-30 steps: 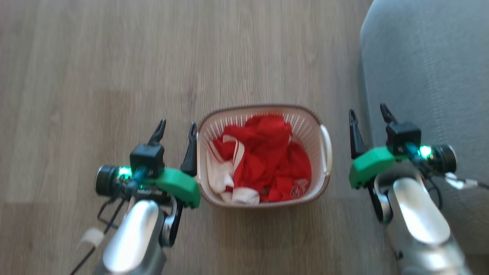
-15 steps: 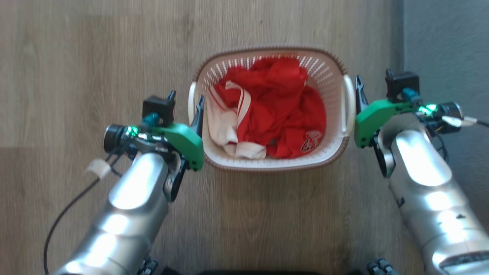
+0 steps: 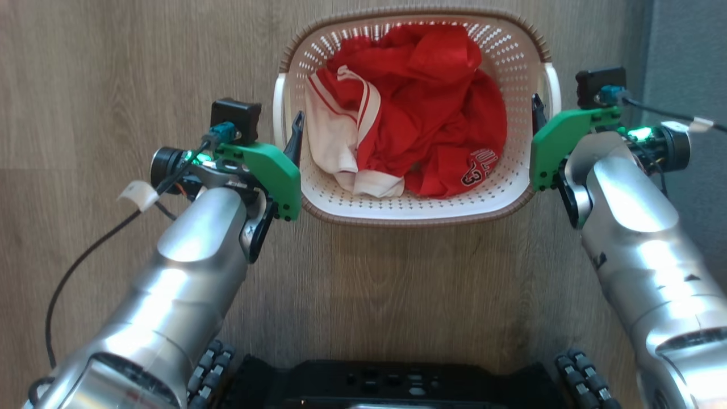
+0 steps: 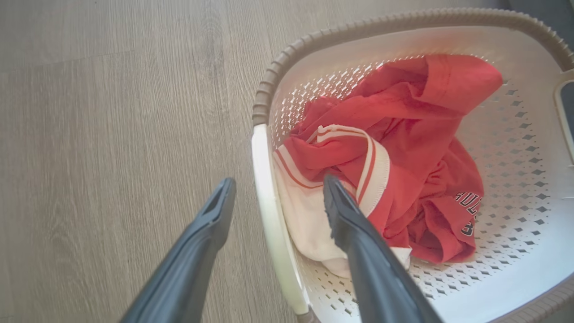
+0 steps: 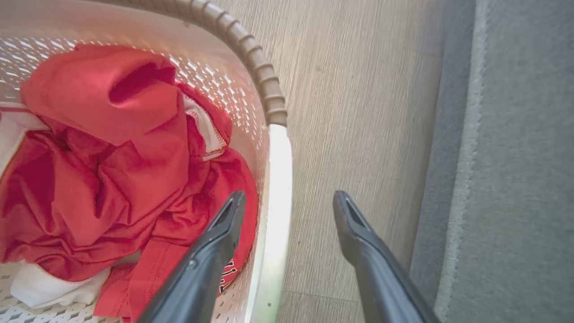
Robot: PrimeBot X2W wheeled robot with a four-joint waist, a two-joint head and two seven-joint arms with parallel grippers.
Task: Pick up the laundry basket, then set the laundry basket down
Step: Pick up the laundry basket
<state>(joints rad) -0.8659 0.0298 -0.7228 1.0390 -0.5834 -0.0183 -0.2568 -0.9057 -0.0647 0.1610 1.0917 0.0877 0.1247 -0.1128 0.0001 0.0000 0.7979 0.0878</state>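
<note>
On the pale wooden plank floor sits the white perforated plastic laundry basket with a brown woven-look rim, holding crumpled red and white garments. The left hand and the right hand are both released, each straddling a white side handle

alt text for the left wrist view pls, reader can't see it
The left gripper, open, straddles the white side handle of the laundry basket, one dark finger outside over the wooden floor, the other inside above crumpled red and white clothes. The basket is white and perforated with a brown woven-look rim.
</note>
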